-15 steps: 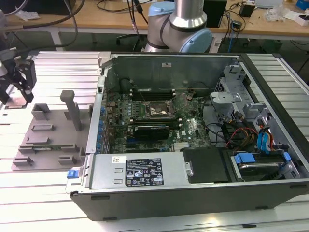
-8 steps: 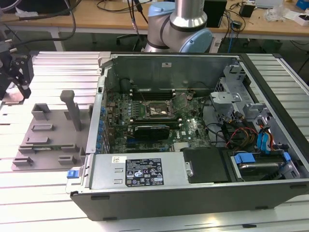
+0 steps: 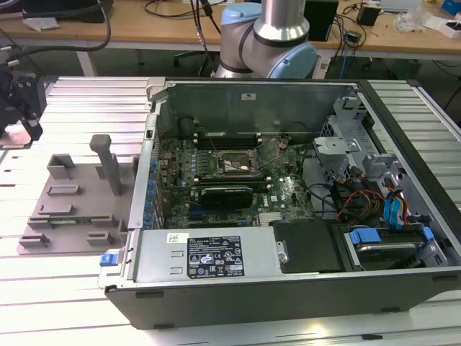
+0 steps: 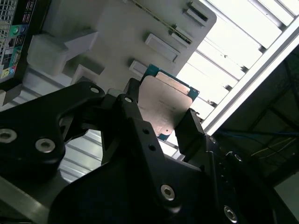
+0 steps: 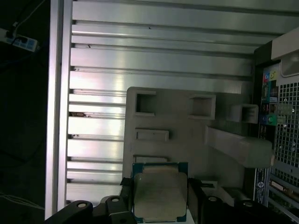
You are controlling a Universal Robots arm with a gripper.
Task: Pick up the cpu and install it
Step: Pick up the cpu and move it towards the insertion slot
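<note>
The cpu [image 4: 164,100], a small flat square chip with a silvery-grey top and a green edge, sits between my black fingers. My gripper [image 4: 161,119] is shut on it from two opposite sides. In the first wrist view the cpu [image 5: 159,190] hangs over the near end of the grey plastic tray [image 5: 187,135], with my gripper [image 5: 160,196] closed around it. In the exterior view my gripper [image 3: 25,119] is at the far left, above the slatted table and beyond the tray [image 3: 72,205]. The open motherboard socket [image 3: 232,164] lies inside the computer case [image 3: 288,267].
The open computer case fills the middle and the exterior view's right, with cables, drive bays and a power supply [image 3: 209,256] inside. The tray carries upright blocks [image 3: 108,162]. The arm's base [image 3: 270,40] stands behind the case. The table's edge [image 5: 58,116] runs beside the tray.
</note>
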